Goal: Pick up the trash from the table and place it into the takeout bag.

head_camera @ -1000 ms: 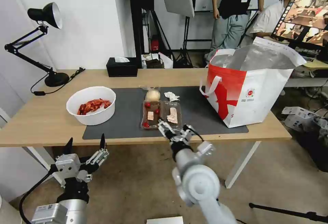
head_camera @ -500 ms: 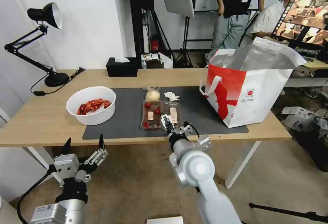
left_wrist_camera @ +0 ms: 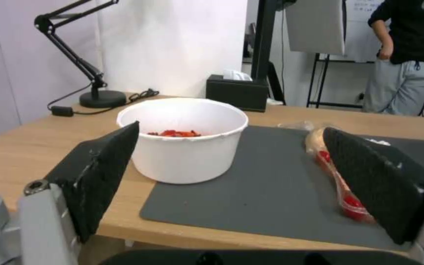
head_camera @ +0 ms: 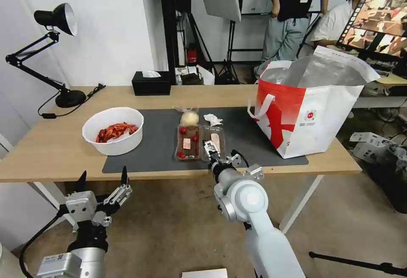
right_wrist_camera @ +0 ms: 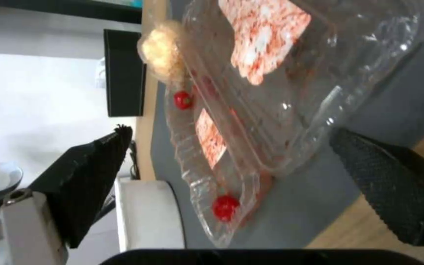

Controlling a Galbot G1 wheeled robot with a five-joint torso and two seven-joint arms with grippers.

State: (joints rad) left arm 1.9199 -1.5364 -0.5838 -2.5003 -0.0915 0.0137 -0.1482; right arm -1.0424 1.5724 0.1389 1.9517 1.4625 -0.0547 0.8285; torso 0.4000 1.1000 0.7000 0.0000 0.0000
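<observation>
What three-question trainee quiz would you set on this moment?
1. Which claw is at the clamshell tray?
2. True or false: the bowl lies inside the takeout bag.
3. The tissue lies: A) on the mat, B) in the bowl, C) in the bag.

Key:
1. The right claw, open, at the tray's near edge; the left claw waits open in front of the table edge.
2. False; it stands on the table.
3. A.
</observation>
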